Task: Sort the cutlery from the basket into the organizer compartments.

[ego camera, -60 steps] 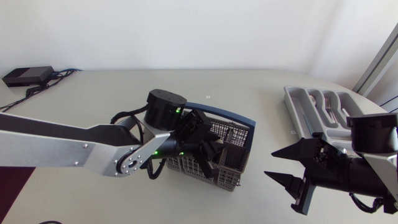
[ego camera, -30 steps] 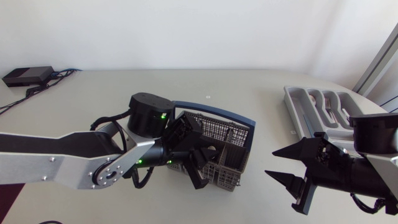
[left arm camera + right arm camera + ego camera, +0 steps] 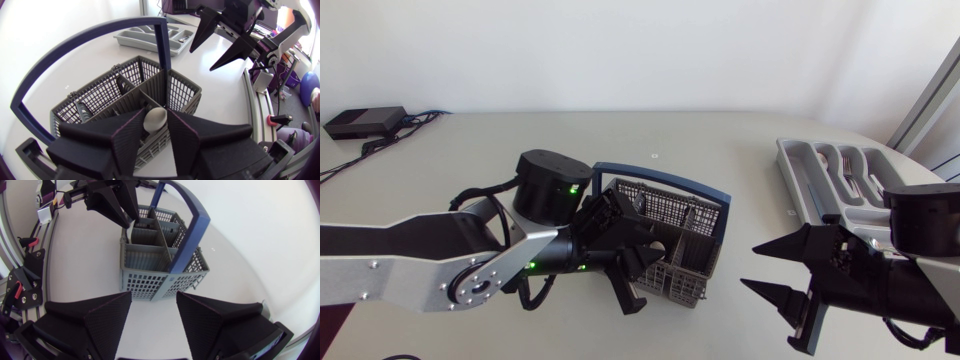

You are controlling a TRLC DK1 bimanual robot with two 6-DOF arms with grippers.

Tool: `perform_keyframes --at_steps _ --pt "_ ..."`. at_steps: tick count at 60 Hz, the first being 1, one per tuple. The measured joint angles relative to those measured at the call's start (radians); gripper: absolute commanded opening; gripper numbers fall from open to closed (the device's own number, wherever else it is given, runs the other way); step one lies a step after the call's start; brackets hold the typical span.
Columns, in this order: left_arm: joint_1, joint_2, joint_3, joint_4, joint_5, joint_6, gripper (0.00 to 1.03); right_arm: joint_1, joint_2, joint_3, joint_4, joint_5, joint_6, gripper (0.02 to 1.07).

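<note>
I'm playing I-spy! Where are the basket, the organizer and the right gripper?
basket (image 3: 668,208): head view, its back mesh wall.
organizer (image 3: 788,160): head view, its left rim.
right gripper (image 3: 748,267): head view, midway between its fingertips.

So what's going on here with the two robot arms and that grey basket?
The left hand is down at the basket and seems to pinch the bowl of a spoon between its fingers. The right hand hangs open off to the side of the basket, holding nothing. The organizer sits near the right arm, with some cutlery already in it.
</note>
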Motion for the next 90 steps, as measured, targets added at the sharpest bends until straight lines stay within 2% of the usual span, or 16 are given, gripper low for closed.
perform_keyframes --at_steps 7,18,37,51,60,75,90 --pt "0.0 0.0 -0.002 -0.003 0.0 0.001 0.33 0.12 0.0 0.008 -0.001 0.065 0.069 0.68" --pt "0.0 0.0 -0.004 -0.003 0.0 0.003 0.34 0.227 0.058 0.085 0.005 0.073 0.187 0.67" --pt "0.002 0.0 -0.02 -0.002 0.0 0.003 0.34 0.267 0.334 0.196 0.102 0.066 0.278 0.64" --pt "0.003 -0.007 -0.027 0.002 0.0 0.003 0.34 0.284 0.378 0.249 0.103 0.065 0.36 0.64" --pt "0.003 -0.034 -0.05 0.002 0.0 0.003 0.34 0.306 0.386 0.304 0.063 0.062 0.422 0.64" --pt "0.003 -0.119 -0.066 -0.002 -0.003 0.007 0.37 0.306 0.441 0.409 -0.087 0.041 0.568 0.61" --pt "0.003 -0.182 -0.084 -0.026 -0.005 0.011 0.4 0.348 0.445 0.433 -0.129 0.116 0.74 0.61"
